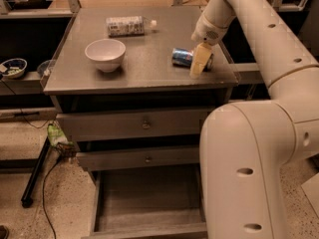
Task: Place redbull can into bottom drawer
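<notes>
The redbull can [181, 57] lies on its side on the right part of the cabinet top [149, 68], blue and silver. My gripper [199, 61] comes down from the arm at the upper right and sits at the can's right end, touching or covering it. The bottom drawer [148, 203] is pulled open below, showing a plain grey floor with nothing in it. The two upper drawers [144, 125] are shut.
A white bowl [105, 54] stands on the left of the cabinet top. A clear plastic bottle [127, 26] lies at the back. My large white arm and base [249, 163] fill the right side. A small bowl [13, 67] sits on a left shelf; cables lie on the floor [45, 183].
</notes>
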Motion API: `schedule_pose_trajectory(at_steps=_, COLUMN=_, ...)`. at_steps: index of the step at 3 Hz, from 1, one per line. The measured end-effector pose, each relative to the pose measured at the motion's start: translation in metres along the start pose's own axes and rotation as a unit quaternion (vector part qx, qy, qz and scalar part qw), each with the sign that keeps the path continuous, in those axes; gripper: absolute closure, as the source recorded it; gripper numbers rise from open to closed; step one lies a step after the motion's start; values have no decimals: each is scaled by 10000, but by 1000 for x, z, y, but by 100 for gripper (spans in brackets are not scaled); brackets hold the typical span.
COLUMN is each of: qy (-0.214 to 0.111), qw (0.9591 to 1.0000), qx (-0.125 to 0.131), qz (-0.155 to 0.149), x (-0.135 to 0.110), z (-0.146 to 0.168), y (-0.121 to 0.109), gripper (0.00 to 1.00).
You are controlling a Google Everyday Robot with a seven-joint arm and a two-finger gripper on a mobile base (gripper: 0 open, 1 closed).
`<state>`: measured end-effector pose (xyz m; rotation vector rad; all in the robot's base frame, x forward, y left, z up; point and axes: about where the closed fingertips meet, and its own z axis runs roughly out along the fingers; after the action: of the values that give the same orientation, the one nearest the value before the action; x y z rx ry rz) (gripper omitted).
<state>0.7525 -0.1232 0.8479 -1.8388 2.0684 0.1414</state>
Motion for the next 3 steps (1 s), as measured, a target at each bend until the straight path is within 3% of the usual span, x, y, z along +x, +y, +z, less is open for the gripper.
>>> schedule_pose_trajectory(at_steps=2, qy=-72, qw=9999, qx=-72, qz=-24, x=-2, z=18, y=-4, gripper=0)
schedule_pose_trajectory(at_steps=3, qy=-73, qw=9999, qx=-73, qz=-25, x=-2, z=18, y=-4, gripper=26)
